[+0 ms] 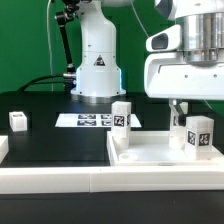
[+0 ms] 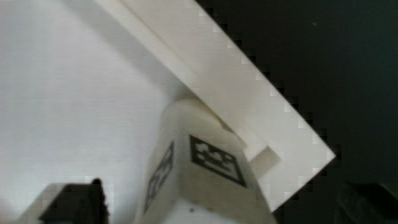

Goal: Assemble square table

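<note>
The square table's white slab lies flat at the exterior view's lower right. Three short white tagged legs stand upright on it, one near its left corner and two near its right side. My gripper hangs just over the rightmost leg, open. In the wrist view that leg rises between the jaws, with the slab beneath it. One dark finger stands clear of the leg's side. The other finger is hard to make out against the black table. A fourth leg stands loose on the black table at the left.
The marker board lies flat in front of the robot's base. A long white border rail runs along the front edge, and another white piece sits at the far left.
</note>
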`<state>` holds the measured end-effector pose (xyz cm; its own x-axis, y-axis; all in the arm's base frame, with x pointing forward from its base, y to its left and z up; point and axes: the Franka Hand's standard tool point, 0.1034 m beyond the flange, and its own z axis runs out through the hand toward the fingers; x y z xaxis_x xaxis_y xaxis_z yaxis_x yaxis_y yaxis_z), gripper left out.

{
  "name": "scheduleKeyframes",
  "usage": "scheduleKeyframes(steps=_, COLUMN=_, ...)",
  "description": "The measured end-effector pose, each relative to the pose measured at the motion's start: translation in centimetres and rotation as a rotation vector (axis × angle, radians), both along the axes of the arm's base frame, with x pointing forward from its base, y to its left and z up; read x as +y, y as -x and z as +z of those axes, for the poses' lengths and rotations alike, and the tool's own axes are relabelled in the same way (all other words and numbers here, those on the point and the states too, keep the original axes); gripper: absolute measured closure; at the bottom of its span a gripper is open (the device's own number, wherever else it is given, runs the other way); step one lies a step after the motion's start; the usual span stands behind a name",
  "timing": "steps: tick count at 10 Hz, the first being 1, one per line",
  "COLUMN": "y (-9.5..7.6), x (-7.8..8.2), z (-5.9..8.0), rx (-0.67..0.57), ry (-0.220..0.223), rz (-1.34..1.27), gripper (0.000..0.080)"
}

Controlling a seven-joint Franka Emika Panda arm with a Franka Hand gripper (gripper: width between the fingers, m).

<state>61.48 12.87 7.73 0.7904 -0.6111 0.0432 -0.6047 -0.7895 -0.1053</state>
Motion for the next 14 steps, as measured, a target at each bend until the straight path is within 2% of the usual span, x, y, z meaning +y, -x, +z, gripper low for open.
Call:
scheduleKeyframes(steps=1, y=0.0, x=0.1, z=0.0, rx=-0.002, ry=0.025, rz=0.084, gripper=0.015)
scheduleKeyframes(steps=6, y=-0.1, x=0.1, z=0.1, rx=-0.019, ry=0.087, rz=0.457, gripper=0.015)
scheduleKeyframes(steps=11, y=-0.3, x=-0.9, z=0.1, rx=-0.027, ry=0.125, rz=0.761, gripper=0.015)
scheduleKeyframes(steps=13, y=-0.4, x=-1.3, z=0.1, rx=-0.027, ry=0.128, rz=0.795, gripper=0.015)
scheduleKeyframes(steps=14, y=-0.3, x=-1.2, z=0.1, rx=-0.027, ry=0.127, rz=0.786, gripper=0.0239)
